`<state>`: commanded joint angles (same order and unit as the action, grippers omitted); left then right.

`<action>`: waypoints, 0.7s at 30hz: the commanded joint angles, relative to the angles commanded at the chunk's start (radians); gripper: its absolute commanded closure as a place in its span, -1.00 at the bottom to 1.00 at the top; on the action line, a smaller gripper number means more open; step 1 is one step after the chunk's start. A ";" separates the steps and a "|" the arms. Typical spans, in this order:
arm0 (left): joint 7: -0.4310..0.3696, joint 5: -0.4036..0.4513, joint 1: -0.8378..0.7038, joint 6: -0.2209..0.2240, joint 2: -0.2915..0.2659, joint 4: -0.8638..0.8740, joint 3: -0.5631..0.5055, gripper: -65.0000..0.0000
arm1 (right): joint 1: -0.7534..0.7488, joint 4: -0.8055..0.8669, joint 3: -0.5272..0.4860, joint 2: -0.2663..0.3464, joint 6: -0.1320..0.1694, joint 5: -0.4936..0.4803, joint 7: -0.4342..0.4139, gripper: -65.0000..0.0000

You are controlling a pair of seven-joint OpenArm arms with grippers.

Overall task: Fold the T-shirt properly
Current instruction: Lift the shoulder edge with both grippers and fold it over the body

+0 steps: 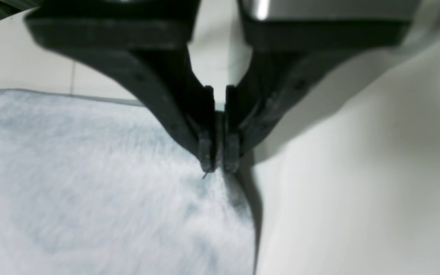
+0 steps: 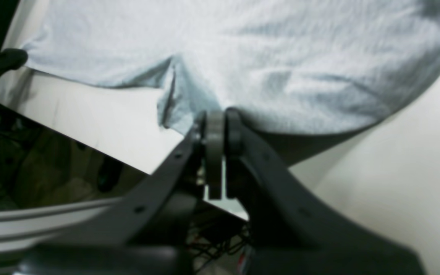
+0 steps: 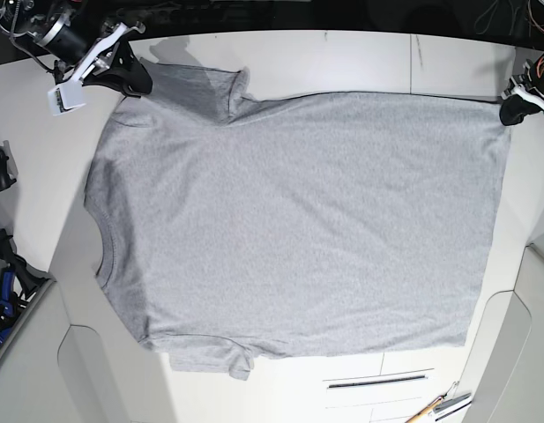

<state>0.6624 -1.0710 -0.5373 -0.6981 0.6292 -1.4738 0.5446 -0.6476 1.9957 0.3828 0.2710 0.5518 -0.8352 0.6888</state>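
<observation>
The T-shirt lies spread flat on the white worktop, plain grey side up, covering most of the middle. Its ribbed neck opens toward the worktop's left edge in the base view, and the hem runs along the right edge. One sleeve sticks out toward the far edge near the far left corner; the other sleeve sticks out toward the near edge. The cloth is mostly smooth, with light creases across the chest.

The right tool sits at the far left corner, on the shoulder by the far sleeve. In the right wrist view the right tool has its fingers pressed together on a grey fold of the shirt, which bunches into a small pleat beside them.

The left tool is at the far right corner, on the hem corner. In the left wrist view the left tool has its pads nearly touching, with a thin edge of the shirt pinched between the tips. The cloth rises slightly to that point, with a shadow on the bare worktop beside it.

Near the worktop's near right corner lie a couple of pens. Dark cables and gear sit past the left edge.
</observation>
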 joint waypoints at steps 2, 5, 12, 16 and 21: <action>-0.058 0.003 0.000 0.000 0.000 -0.032 0.000 1.00 | 0.040 0.000 0.014 0.000 0.000 0.003 0.000 1.00; -0.106 0.055 0.010 0.000 0.000 -0.052 0.000 1.00 | 0.109 0.000 0.018 0.000 -0.001 0.041 0.000 1.00; -0.222 0.273 0.100 0.000 0.000 -0.049 -0.003 1.00 | 0.323 -0.110 0.016 0.003 -0.002 0.173 -0.038 1.00; -0.254 0.352 0.176 0.000 0.000 -0.032 -0.037 1.00 | 0.459 -0.260 -0.011 0.032 0.003 0.173 -0.037 1.00; -0.335 0.456 0.312 0.059 0.000 0.065 -0.159 1.00 | 0.591 -0.380 -0.074 0.034 0.003 0.174 -0.037 1.00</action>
<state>0.3275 -0.6151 -0.2249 -0.6392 0.6289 -1.4090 0.3851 -0.0563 1.6161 0.3092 0.3046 0.5552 -0.6609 0.6514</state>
